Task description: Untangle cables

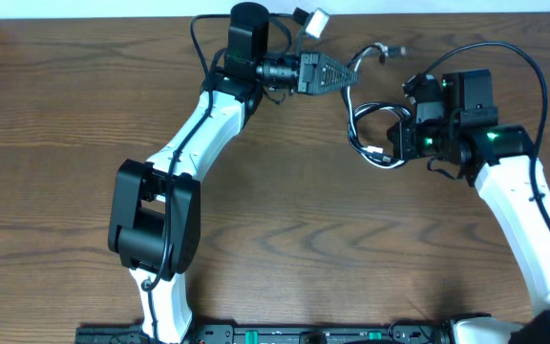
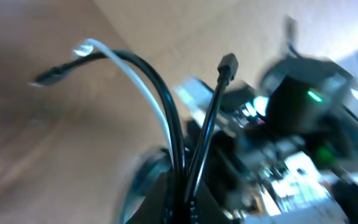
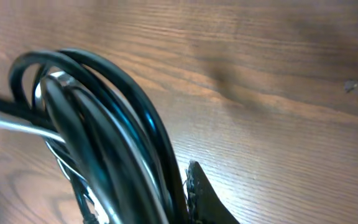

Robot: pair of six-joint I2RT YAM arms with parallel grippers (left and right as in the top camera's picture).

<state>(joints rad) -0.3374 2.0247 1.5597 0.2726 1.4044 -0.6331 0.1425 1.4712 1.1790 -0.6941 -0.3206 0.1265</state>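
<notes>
Your right gripper (image 1: 396, 143) is clamped on the looped cables (image 3: 114, 118), well above the table (image 1: 285, 239); farther back, left gripper (image 1: 345, 75) is pinched shut on black strands (image 2: 169, 115), w/ the white cable (image 2: 143, 87) running alongside. Pull apart w/ the 2 grips locked & the tangle could cinch tighter, or a plug (image 2: 227, 65) could snag in a loop.

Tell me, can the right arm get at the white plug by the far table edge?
Probably not now: the right gripper is shut on the cables, and the left gripper, gripping them too, lies just left of the white plug.
</notes>
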